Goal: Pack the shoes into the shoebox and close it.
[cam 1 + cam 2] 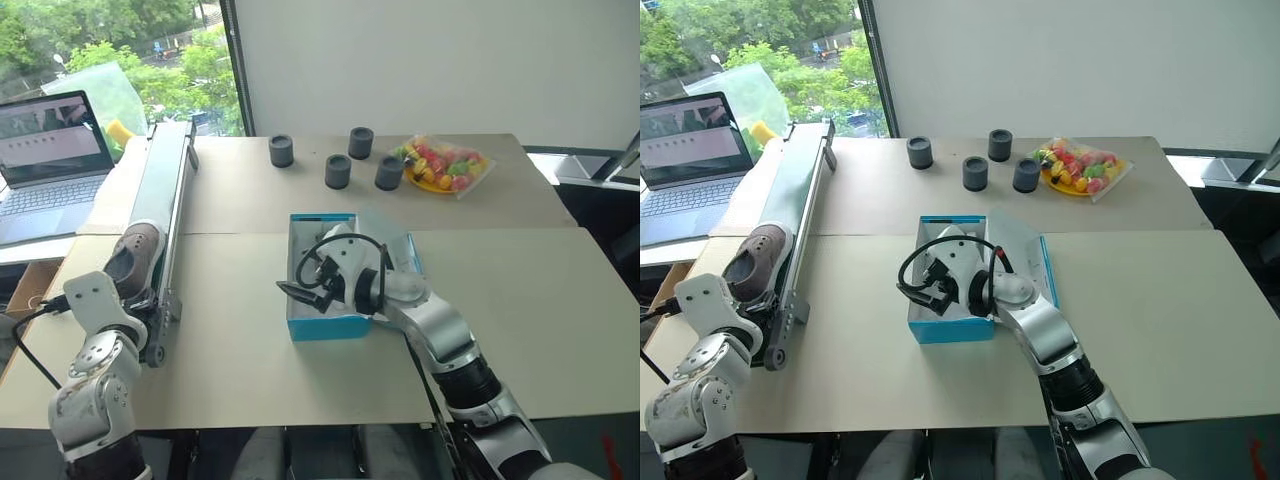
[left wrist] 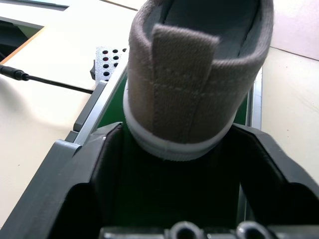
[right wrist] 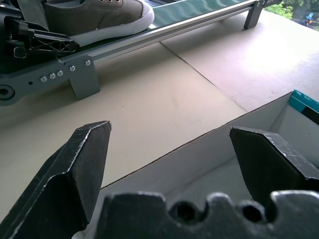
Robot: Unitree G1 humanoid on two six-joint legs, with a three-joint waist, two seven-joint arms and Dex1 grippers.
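A grey sneaker [image 1: 133, 255] lies on the near end of the conveyor belt, heel toward me. My left gripper [image 2: 179, 149] is closing around its heel, with a black finger [image 2: 107, 149] on each side of the white sole. The blue shoebox [image 1: 325, 328] stands open in the middle of the table, white inside, its lid [image 1: 1025, 245] folded back to the right. Above the box's left half hangs my right gripper [image 3: 169, 144], open with nothing between its fingers, pointing toward the conveyor. The gripper hides much of the box's inside.
The long conveyor [image 1: 165, 200] runs along the left of the table. A laptop [image 1: 50, 160] sits on a side table beyond it. Several black cups [image 1: 338, 170] and a bag of coloured fruit [image 1: 445, 165] stand at the back.
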